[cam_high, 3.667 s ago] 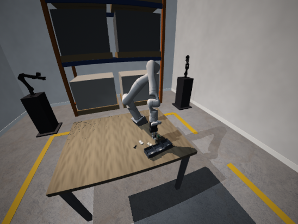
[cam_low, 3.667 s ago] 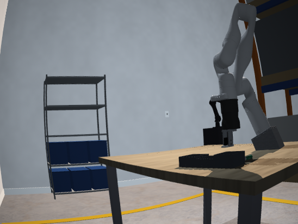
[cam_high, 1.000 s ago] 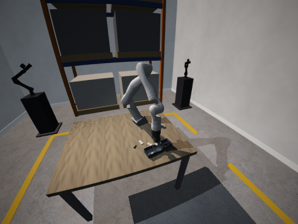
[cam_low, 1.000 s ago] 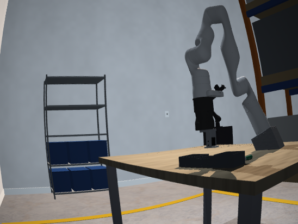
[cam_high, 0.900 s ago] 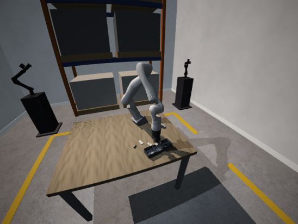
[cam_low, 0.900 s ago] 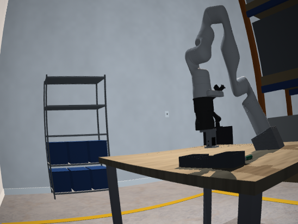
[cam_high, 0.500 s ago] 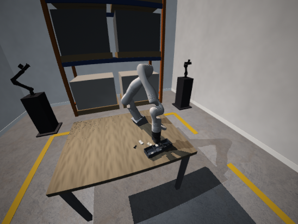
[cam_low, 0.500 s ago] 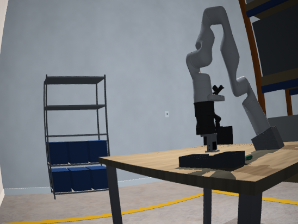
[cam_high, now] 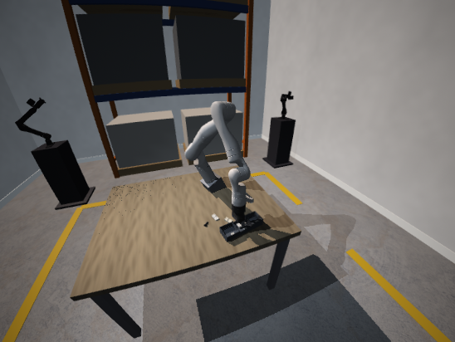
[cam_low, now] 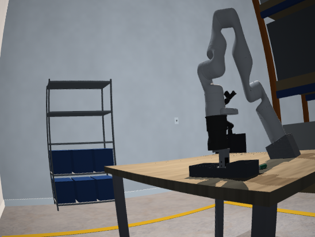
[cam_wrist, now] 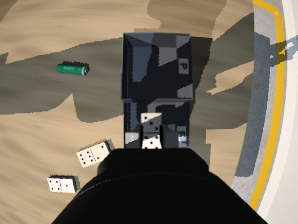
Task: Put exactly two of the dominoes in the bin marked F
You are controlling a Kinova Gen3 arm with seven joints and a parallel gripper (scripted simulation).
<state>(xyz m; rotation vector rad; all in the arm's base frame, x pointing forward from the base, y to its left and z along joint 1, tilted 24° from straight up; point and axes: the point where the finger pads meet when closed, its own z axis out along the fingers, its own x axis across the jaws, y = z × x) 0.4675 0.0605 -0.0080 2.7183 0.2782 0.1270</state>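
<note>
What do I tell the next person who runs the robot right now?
End effector: shut on a domino, low at the near end of the bins.
Two more dominoes lie on the table beside the bins; a green thing lies farther off.
Done: one domino is gripped at the bins.
Unclear: the bin letters, and whether a domino already lies inside.
Left: check for F, release, make it two, leave the rest.

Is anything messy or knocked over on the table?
Nothing stands out. The bins sit flat, two dominoes lie flat on the table, and a small green thing lies off to one side. The pincer holds a domino low over a bin.
</note>
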